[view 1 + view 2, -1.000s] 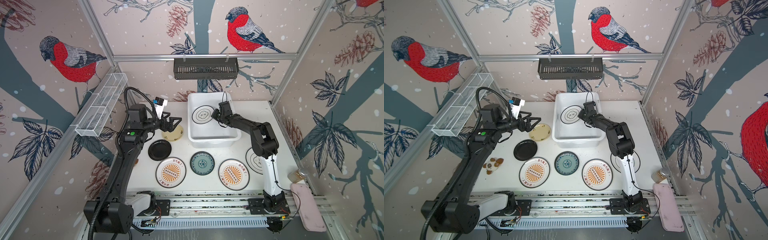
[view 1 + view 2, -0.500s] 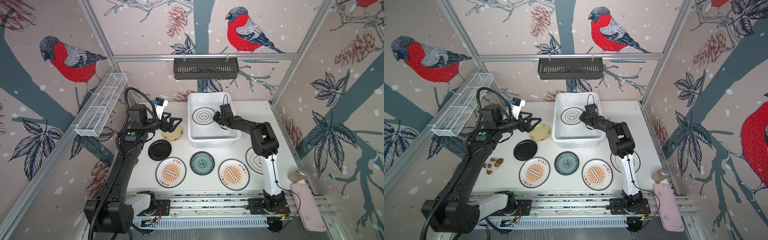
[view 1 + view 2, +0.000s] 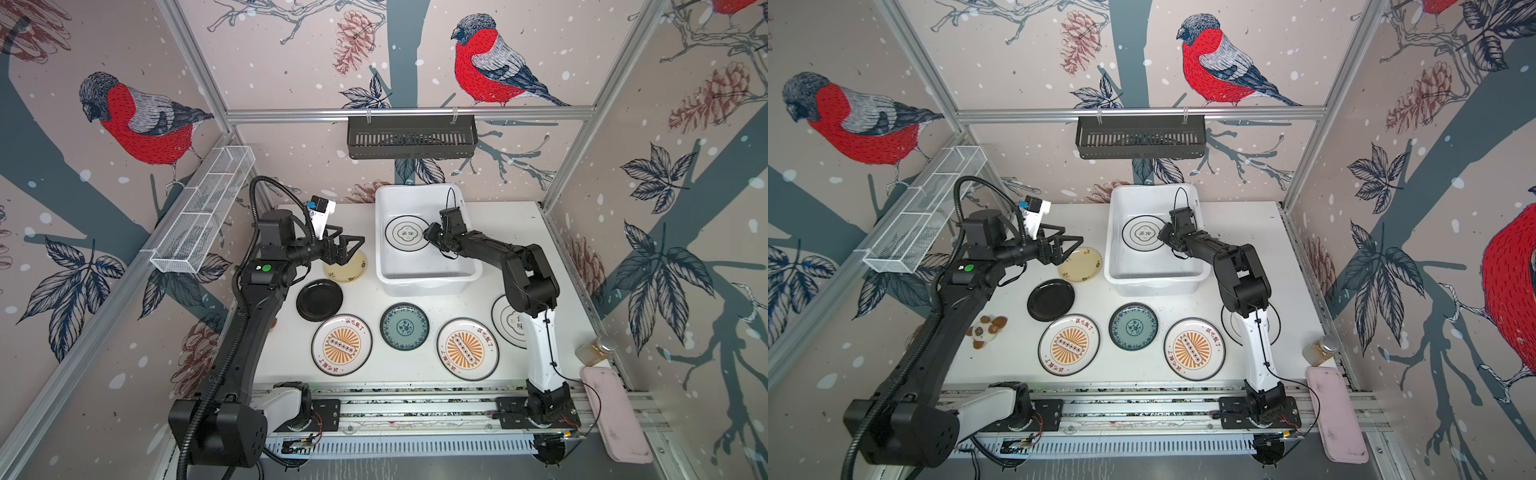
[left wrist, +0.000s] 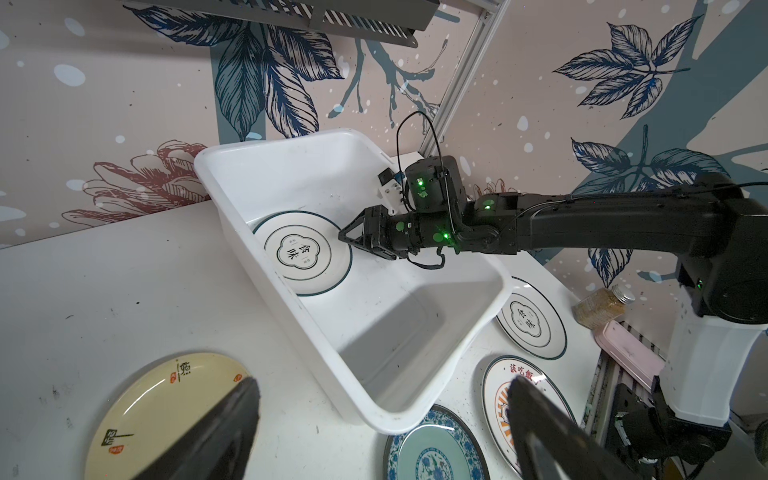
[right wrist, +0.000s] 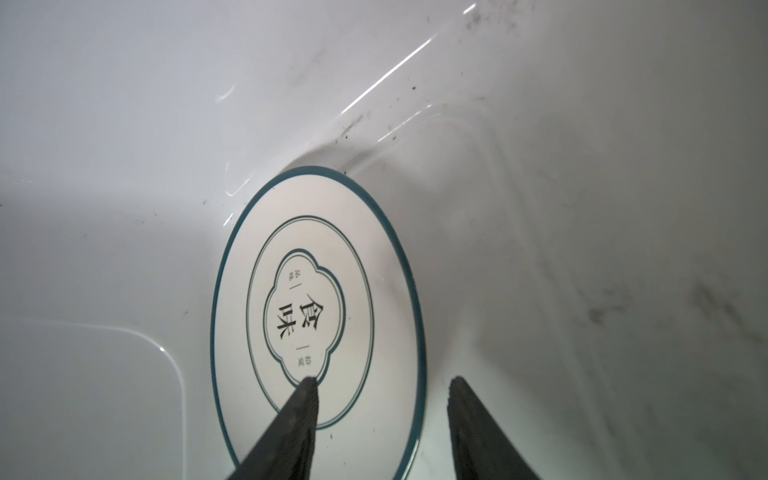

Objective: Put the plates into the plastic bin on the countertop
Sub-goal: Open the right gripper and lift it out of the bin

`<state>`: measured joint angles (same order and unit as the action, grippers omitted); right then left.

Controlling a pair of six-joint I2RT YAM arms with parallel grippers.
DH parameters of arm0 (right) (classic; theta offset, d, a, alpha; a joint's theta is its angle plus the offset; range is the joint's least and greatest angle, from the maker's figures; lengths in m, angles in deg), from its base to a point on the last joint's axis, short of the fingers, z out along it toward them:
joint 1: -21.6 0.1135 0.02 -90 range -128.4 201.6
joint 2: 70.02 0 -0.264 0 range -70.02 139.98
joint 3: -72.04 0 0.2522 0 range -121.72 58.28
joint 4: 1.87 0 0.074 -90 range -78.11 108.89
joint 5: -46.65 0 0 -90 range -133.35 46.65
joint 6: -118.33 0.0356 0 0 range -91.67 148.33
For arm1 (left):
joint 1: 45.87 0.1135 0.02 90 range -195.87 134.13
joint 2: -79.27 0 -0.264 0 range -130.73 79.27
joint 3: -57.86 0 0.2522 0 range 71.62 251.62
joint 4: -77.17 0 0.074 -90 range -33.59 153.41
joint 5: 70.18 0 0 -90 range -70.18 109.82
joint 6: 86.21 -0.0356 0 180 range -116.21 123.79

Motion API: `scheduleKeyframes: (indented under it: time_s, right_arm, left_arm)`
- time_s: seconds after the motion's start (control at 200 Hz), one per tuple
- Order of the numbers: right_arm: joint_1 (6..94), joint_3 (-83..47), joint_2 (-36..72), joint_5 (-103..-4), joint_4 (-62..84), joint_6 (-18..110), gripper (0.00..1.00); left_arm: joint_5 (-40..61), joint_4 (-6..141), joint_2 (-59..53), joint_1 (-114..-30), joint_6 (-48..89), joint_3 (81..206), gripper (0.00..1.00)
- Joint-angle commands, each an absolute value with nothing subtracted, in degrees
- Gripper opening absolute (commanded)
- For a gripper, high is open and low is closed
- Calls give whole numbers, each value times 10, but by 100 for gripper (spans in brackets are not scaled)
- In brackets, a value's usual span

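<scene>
Quatrefoil plate [image 5: 320, 291] lies flat in the plastic bin [image 3: 428, 282]; the right wrist view shows the right tool [image 5: 382, 380] spread astride its rim. Left tool [image 4: 382, 380] gapes over the pale yellow plate [image 4: 166, 411]. From above, the right arm [image 3: 528, 274] half hides a second quatrefoil plate [image 3: 505, 320].

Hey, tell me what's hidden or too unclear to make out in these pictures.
Plate with black characters on the countertop: both top views, mostly behind the right arm.
Pale yellow plate: left wrist view, near part behind the left gripper.
Teal plate: left wrist view, cut off by the bottom edge.
Small brown and white thing: top view, too small to identify.
</scene>
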<state>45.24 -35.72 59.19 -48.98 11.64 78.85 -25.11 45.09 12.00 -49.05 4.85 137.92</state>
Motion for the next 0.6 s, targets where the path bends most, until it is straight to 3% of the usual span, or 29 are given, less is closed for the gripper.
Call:
scheduleKeyframes:
  time_s: [0.0, 0.335, 0.595]
  right_arm:
    - [457, -378, 574, -467, 143, 761, 55]
    - [471, -414, 520, -438, 209, 724, 59]
    - [509, -386, 413, -369, 270, 683, 63]
  left_arm:
    - [-265, 477, 123, -491, 48, 1379, 92]
    - [-267, 478, 129, -491, 50, 1378, 92]
    - [-268, 478, 136, -491, 49, 1379, 92]
